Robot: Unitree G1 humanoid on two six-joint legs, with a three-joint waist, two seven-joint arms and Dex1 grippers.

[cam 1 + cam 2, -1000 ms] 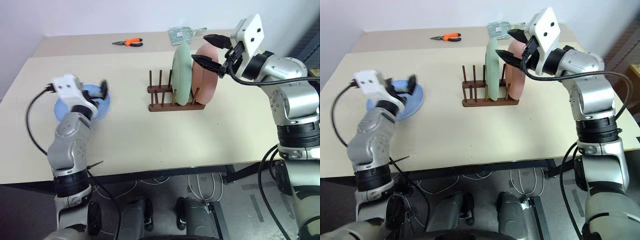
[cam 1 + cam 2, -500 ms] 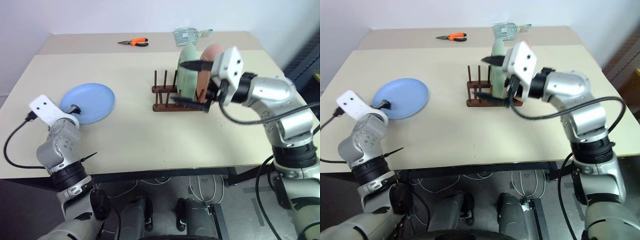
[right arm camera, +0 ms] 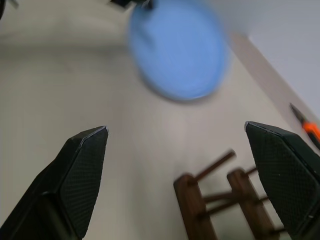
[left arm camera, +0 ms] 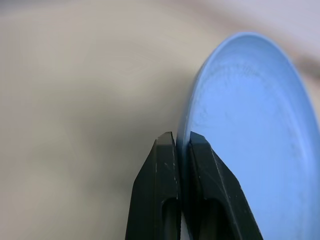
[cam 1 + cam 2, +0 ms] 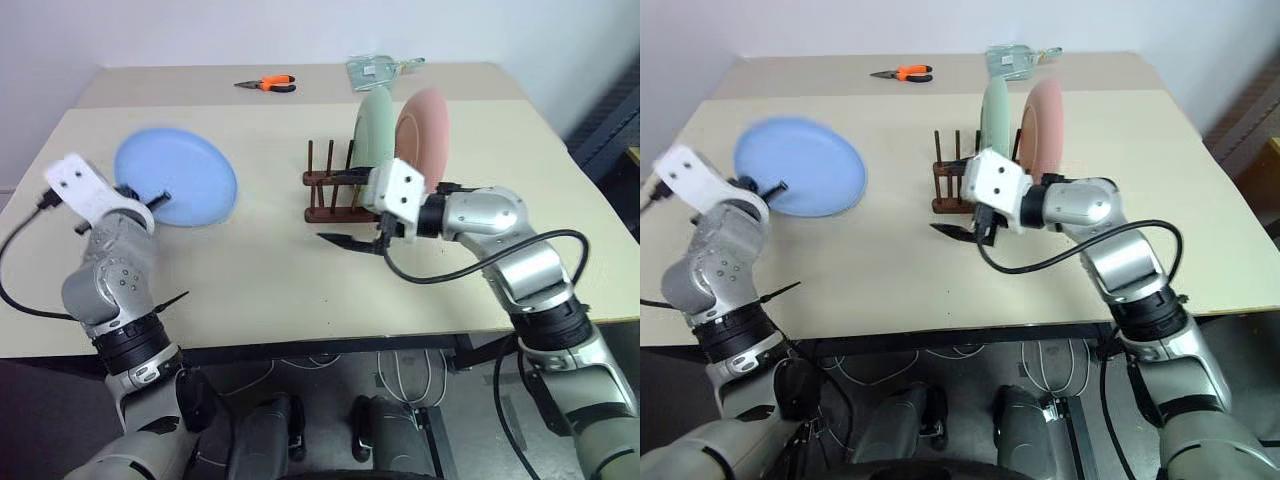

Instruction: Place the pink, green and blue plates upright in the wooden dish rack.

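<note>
The blue plate [image 5: 180, 177] hangs tilted above the left side of the table, and my left gripper [image 5: 150, 199] is shut on its near rim. In the left wrist view both fingers [image 4: 162, 165] pinch the blue plate's [image 4: 250, 150] edge. The green plate [image 5: 376, 135] and pink plate [image 5: 424, 130] stand upright at the right end of the wooden dish rack [image 5: 324, 186], whose left pegs are free. My right gripper [image 5: 336, 208] is open just in front of the rack's left end, holding nothing. The right wrist view looks past the rack [image 3: 220, 200] at the blue plate [image 3: 177, 50].
Orange-handled pliers [image 5: 266, 84] and a clear plastic packet [image 5: 378, 68] lie at the far edge of the beige table [image 5: 260, 280]. The near table edge runs just below both arms.
My left gripper closed on the blue plate's rim and lifted it off the table, tilting it up. My right gripper came down and left from the plates to the rack's front, staying open.
</note>
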